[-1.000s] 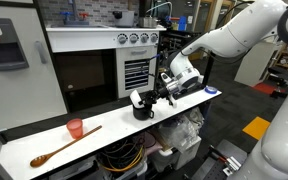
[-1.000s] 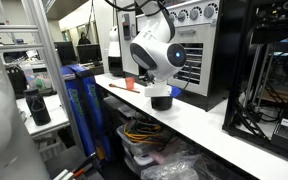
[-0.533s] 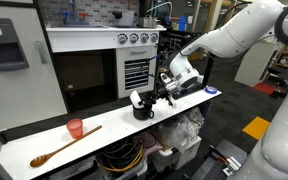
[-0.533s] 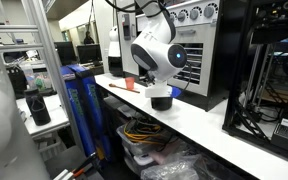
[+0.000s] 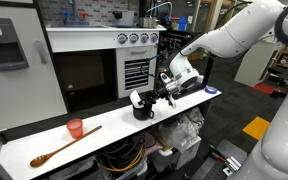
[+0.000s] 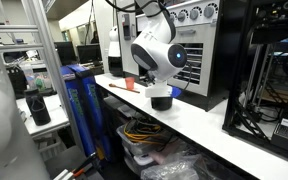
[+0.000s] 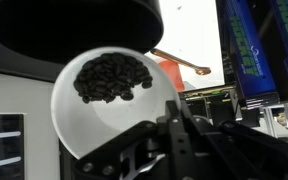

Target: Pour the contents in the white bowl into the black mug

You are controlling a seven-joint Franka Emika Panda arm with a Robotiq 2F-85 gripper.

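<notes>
Your arm stretches in above the tabletop with the wrist rolled sideways, jaws clamped tight on the rim of the white bowl. You hold the bowl tipped just over the black mug, its dark pieces heaped against the rim nearest the mug.

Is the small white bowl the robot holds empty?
Not empty: a heap of small dark pieces lies in the shallow round white bowl, toward the glossy black mug.
</notes>
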